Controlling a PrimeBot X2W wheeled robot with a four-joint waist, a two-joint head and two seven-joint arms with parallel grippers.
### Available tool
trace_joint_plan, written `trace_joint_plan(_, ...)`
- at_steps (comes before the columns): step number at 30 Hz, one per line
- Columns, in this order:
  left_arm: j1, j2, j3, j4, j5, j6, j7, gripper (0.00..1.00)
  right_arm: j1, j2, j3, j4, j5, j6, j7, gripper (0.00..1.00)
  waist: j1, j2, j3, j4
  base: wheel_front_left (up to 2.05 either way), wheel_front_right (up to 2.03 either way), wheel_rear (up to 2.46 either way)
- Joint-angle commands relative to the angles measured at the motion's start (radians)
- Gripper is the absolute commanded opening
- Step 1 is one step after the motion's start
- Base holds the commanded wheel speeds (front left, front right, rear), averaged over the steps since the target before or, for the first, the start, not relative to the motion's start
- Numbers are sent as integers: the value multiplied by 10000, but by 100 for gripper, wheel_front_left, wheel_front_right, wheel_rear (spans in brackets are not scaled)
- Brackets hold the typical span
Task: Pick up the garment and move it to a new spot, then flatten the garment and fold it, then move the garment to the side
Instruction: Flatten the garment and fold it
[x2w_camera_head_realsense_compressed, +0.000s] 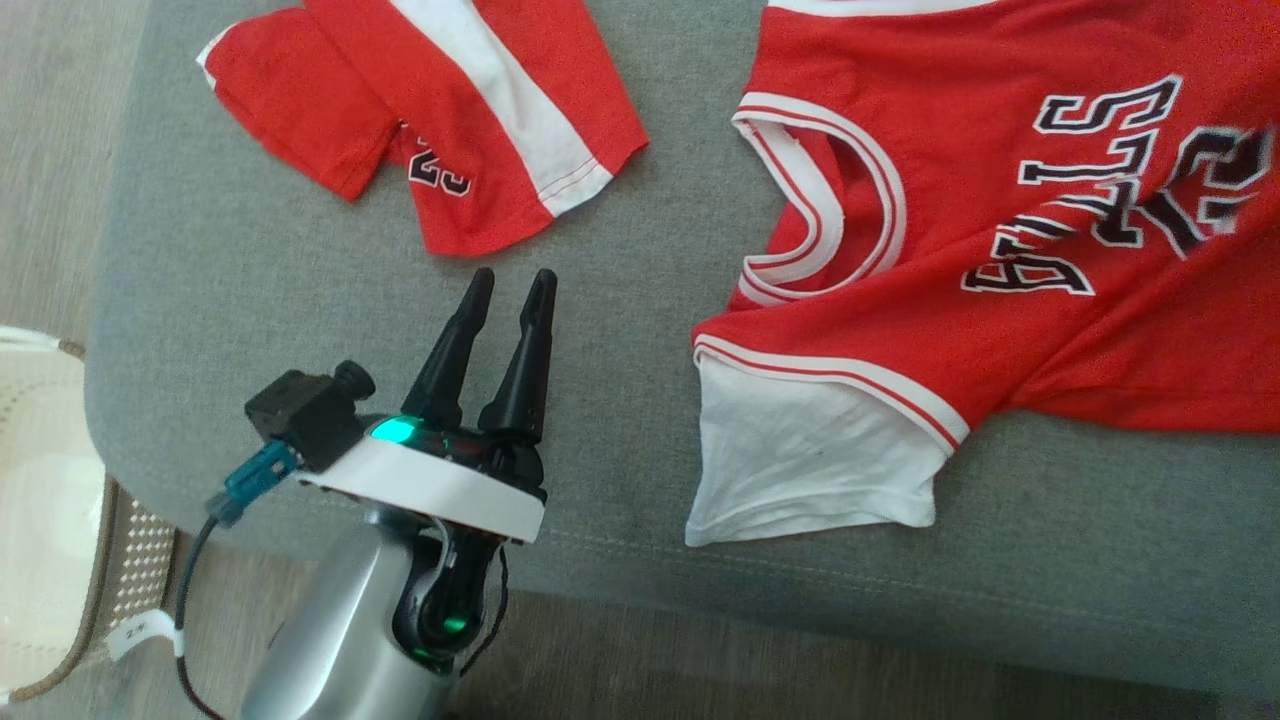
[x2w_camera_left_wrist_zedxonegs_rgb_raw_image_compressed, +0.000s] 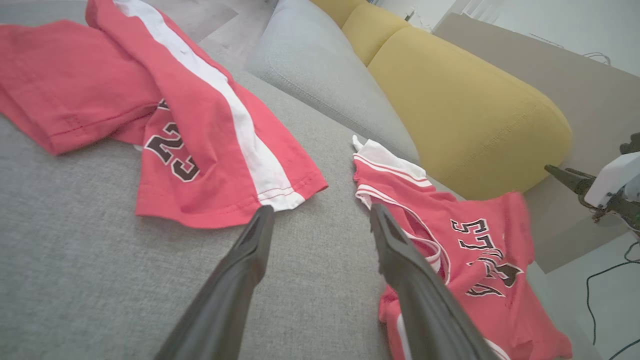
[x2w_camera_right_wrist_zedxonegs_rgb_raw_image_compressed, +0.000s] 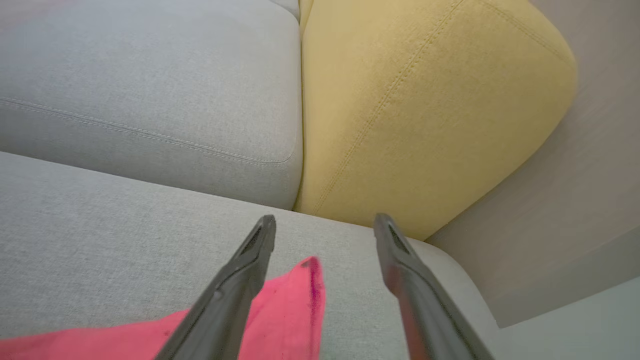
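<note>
The garment (x2w_camera_head_realsense_compressed: 1000, 200), a red jersey with a white sleeve, striped trim and outlined lettering, lies spread on the grey sofa seat (x2w_camera_head_realsense_compressed: 250, 300) at the right of the head view. My left gripper (x2w_camera_head_realsense_compressed: 514, 275) hovers open over bare seat, left of the jersey's sleeve. In the left wrist view its open fingers (x2w_camera_left_wrist_zedxonegs_rgb_raw_image_compressed: 321, 210) point between the jersey (x2w_camera_left_wrist_zedxonegs_rgb_raw_image_compressed: 480, 250) and a pair of red shorts (x2w_camera_left_wrist_zedxonegs_rgb_raw_image_compressed: 200, 125). My right gripper (x2w_camera_right_wrist_zedxonegs_rgb_raw_image_compressed: 324, 220) is open, and a red corner of the jersey (x2w_camera_right_wrist_zedxonegs_rgb_raw_image_compressed: 285, 310) lies loose on the seat below its fingers.
Red shorts (x2w_camera_head_realsense_compressed: 450, 100) with a white stripe and a number lie at the seat's far left. A yellow cushion (x2w_camera_right_wrist_zedxonegs_rgb_raw_image_compressed: 425, 125) and a grey back cushion (x2w_camera_right_wrist_zedxonegs_rgb_raw_image_compressed: 150, 100) stand behind the seat. A woven basket (x2w_camera_head_realsense_compressed: 40, 500) sits on the floor by the sofa's left corner.
</note>
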Motion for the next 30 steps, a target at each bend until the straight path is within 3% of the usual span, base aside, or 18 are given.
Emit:
trace_joint_plan(1,-239,35,351,-265,-79,-61,-122,100,-194,69,7,-285,-89,-4,-99,100,-1,0,-93,-70,0,0,0)
trace_joint_plan(7,-149,35,551,-233,-4,-61,-122,100,302,705,-214,-97,255,-4,-758,100,-1,0,-651,-402,0,0,0)
trace_joint_plan(15,301,32,902,-295,178,-61,-122,100,1907,2113,510,-928,1447,-4,-1897,100,-1,0,-1744,-1066,0,0,0)
trace_joint_plan(21,837,15,1194,-315,260,-61,-122,100,4303,3190,1353,-2548,2634,-4,-2196,100,-1,0,-2472,-1560,0,0,0)
trace_joint_plan(27,1411,-6,1482,-321,371,-61,-122,100,7534,3732,1876,-4596,4058,-4,-2491,100,-1,0,-3060,-1952,0,0,0)
trace_joint_plan(30,1665,-12,1563,-282,443,-61,-122,100,8631,3768,2143,-5045,4911,-4,-2700,100,-1,0,-3208,-2068,0,0,0)
